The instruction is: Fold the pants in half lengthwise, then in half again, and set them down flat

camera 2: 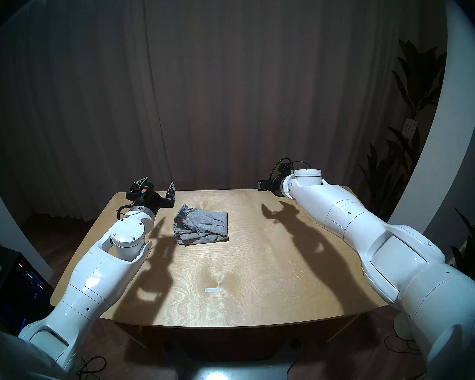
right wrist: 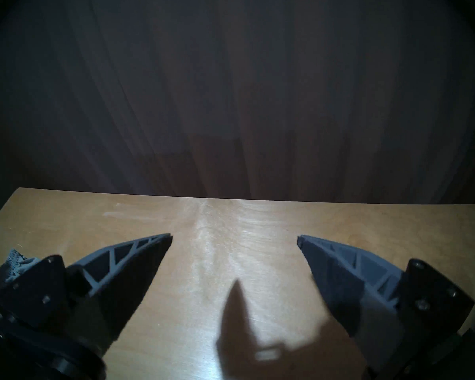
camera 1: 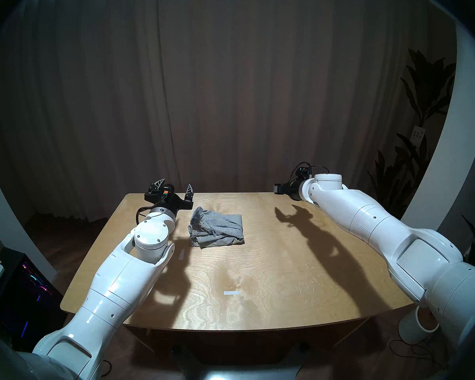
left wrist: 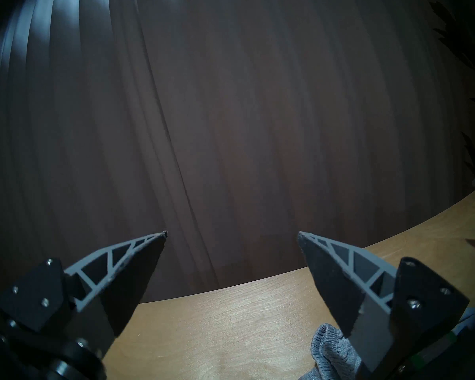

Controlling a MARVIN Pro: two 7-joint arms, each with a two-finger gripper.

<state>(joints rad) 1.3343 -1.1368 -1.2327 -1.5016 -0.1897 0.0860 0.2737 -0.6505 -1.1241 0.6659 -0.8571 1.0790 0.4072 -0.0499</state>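
Grey knit pants [camera 1: 215, 228] lie folded on the desk [camera 1: 258, 261], just right of my left tool [camera 1: 176, 189], long axis crosswise. Left tool gapes, empty. Right tool [right wrist: 234, 238], equally spread and empty, hangs well apart; left arm nearer.

My heather-grey knit pants [camera 1: 216, 228] lie on the pale, swirl-grained plywood table [camera 1: 258, 261]; my dark grey left gripper [camera 1: 176, 186] has lighter ribbing.

No text, brand or number can be read anywhere. A small white tag [camera 1: 418, 133] hangs on the plant [camera 1: 420, 102] at about three o'clock of the head view; it bears dark marks, too small to make out.
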